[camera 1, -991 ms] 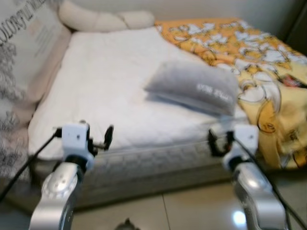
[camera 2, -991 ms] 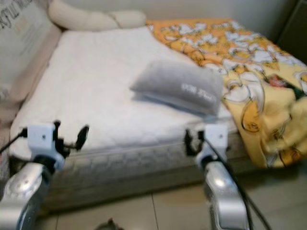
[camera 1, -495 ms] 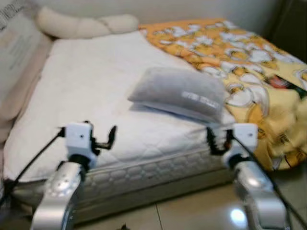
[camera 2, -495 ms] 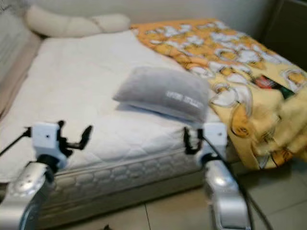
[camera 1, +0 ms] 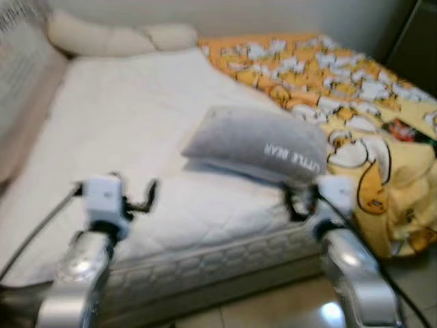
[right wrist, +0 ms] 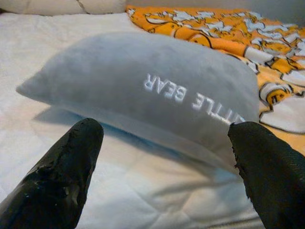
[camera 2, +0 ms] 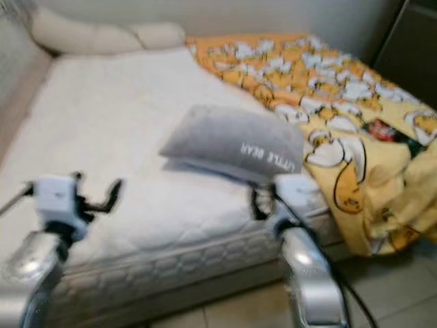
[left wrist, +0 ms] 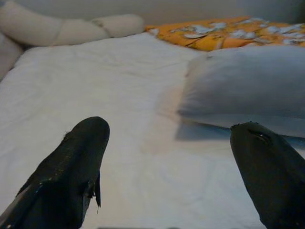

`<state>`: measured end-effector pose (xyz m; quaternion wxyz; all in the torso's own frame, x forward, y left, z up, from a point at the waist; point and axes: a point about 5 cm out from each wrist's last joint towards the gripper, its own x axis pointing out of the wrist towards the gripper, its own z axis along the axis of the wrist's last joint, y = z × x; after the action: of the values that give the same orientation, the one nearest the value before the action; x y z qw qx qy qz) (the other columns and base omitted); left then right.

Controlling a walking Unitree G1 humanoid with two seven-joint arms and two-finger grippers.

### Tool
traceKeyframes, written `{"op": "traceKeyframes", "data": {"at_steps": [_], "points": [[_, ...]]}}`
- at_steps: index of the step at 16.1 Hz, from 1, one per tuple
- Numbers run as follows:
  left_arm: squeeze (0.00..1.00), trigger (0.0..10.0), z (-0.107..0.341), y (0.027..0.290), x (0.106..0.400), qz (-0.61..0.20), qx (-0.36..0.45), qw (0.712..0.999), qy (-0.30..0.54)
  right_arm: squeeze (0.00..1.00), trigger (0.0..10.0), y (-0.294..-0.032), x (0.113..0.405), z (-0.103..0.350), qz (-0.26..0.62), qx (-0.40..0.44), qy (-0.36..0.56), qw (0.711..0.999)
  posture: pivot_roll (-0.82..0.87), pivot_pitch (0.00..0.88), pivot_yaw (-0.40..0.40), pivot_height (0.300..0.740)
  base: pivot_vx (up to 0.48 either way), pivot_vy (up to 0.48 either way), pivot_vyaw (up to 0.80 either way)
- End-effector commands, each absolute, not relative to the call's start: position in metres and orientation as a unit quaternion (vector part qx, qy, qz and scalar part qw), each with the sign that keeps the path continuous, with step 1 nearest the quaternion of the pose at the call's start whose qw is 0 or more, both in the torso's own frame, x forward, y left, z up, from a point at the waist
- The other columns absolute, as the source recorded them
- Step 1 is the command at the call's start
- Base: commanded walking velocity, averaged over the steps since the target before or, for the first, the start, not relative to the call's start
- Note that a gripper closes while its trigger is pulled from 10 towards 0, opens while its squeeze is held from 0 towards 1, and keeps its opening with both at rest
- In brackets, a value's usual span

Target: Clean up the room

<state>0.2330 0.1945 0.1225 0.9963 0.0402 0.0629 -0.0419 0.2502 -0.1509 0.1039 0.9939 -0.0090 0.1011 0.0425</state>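
Black, two-fingered right gripper (right wrist: 162, 167): jaws spread wide, holding nothing, poised at the mattress's front edge, towards its right-hand end. Directly ahead of it and just beyond the fingertips lies the grey pillow (right wrist: 143, 90), lettered "LITTLE BEAR".

Left gripper (left wrist: 171, 171): likewise wide open and empty, raised over the front edge further to the left, with bare white mattress (camera 1: 130, 116) before it. The pillow sits ahead and off to its right, well apart from it.

Grey pillow, position: on the mattress near the front right corner, lying flat. Long axis runs roughly across the bed, slanting a little so the lettered end sits nearer the front edge and touches or overlaps the yellow patterned blanket (camera 1: 355, 89). The broad side faces the right gripper.

Blanket: covers the right side of the bed and spills over the right edge towards the floor.

Cream bolster (camera 1: 109, 41): along the far edge at the head of the bed.

Judgement: the right arm is plainly the nearer; a short forward reach would bring its open fingers around the pillow's near long edge.
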Motion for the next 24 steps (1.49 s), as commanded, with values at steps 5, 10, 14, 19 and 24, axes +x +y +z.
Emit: {"op": "traceKeyframes", "data": {"at_steps": [5,10,14,19,24], "points": [[0.00,10.0,0.124,0.185,0.234,-0.062,0.038,0.996,0.058,0.00,10.0,-0.162,0.249,0.105,0.032,-0.040,0.099,0.994,0.05,0.000,0.007,0.740,0.337,0.000,0.32],[0.00,10.0,0.124,0.184,0.235,-0.065,0.041,0.995,0.058,0.00,10.0,-0.163,0.251,0.105,0.031,-0.041,0.098,0.994,0.04,0.000,0.009,0.740,0.338,0.000,0.80],[0.00,10.0,0.123,0.182,0.236,-0.071,0.045,0.995,0.060,0.00,10.0,-0.164,0.252,0.105,0.026,-0.030,0.101,0.994,0.04,0.000,0.008,0.740,0.339,0.000,0.13],[0.00,10.0,0.123,0.181,0.236,-0.067,0.054,0.994,0.063,0.00,10.0,-0.166,0.253,0.106,0.024,-0.023,0.100,0.994,0.04,0.000,0.010,0.740,0.063,0.000,0.00],[0.00,10.0,0.122,0.176,0.237,-0.083,0.060,0.992,0.067,0.00,10.0,-0.175,0.257,0.106,0.000,-0.024,0.120,0.993,0.03,0.000,0.016,0.740,0.000,0.000,0.00]]}}
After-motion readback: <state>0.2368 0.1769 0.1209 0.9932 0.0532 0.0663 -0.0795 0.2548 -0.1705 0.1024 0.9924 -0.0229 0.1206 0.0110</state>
